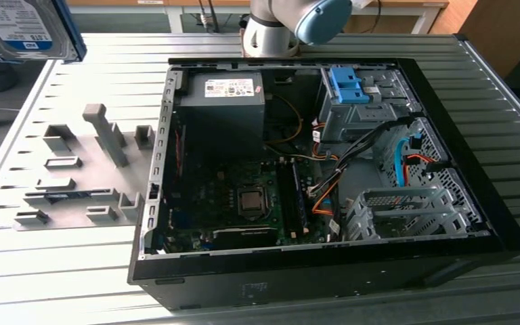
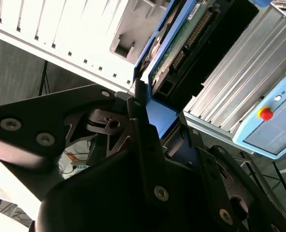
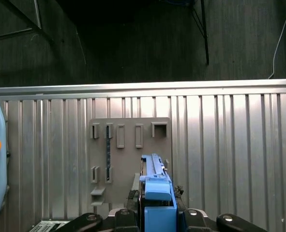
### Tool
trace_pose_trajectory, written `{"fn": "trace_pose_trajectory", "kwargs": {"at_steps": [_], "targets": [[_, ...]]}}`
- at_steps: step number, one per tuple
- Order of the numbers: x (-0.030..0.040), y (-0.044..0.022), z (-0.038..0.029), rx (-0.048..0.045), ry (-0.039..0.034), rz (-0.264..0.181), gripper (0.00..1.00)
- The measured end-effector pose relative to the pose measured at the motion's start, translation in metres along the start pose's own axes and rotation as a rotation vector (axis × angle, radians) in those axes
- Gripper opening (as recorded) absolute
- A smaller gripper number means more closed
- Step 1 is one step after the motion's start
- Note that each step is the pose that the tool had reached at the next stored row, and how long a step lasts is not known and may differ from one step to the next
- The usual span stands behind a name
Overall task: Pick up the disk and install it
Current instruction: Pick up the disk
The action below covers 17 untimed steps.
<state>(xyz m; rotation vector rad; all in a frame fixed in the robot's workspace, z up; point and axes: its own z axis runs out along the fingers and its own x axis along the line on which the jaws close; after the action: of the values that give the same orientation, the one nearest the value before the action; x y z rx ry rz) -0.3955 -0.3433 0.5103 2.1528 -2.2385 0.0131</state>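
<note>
Holding the disk [image 1: 21, 27] aloft, well apart from the computer case [image 1: 332, 288] (exterior view); clamping only its end in the gripper [image 2: 158, 108] (second wrist view); risking twist-out and a drop onto the fixture plate [image 3: 128, 169] (first wrist view).

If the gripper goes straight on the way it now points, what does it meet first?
Probably the grey fixture plate on the ribbed table. The disk held in the gripper would touch first, though depth is unclear.
</note>
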Motion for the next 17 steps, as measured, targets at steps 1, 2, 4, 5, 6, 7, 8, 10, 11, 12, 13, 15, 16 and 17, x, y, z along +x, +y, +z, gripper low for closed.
{"fn": "trace_pose_trajectory", "kwargs": {"at_steps": [1,2,4,5,6,7,8,10,11,12,13,15,16,17], "targets": [[0.0008,-0.0009,0.0001,0.0001,-0.0001,0.0,0.36],[0.0016,-0.0011,0.0001,0.0001,-0.0001,0.0,0.36],[0.0032,-0.0013,0.0,-0.0001,0.0,0.0,0.36],[0.0035,-0.0013,0.0001,0.0,0.0,0.0,0.36],[0.0035,-0.0013,0.0001,0.0,0.0,0.0,0.36],[0.0035,-0.0013,0.0001,0.0,0.0,0.0,0.36],[0.0035,-0.0013,0.0001,0.0,0.0,0.0,0.36],[0.0036,-0.0013,0.0001,0.0,0.0,0.0,0.36],[0.0036,-0.0013,0.0001,0.0,0.0,0.0,0.36],[0.0037,-0.0013,0.0001,0.0,0.0,0.0,0.36],[0.0037,-0.0013,0.0001,0.0,0.0,0.0,0.36],[0.0037,-0.0013,0.0001,0.0,0.0,0.0,0.36],[0.0046,-0.0013,0.0002,0.0,0.0,0.0,0.36],[0.0055,-0.0014,0.0002,0.0,0.0,0.0,0.36]]}}
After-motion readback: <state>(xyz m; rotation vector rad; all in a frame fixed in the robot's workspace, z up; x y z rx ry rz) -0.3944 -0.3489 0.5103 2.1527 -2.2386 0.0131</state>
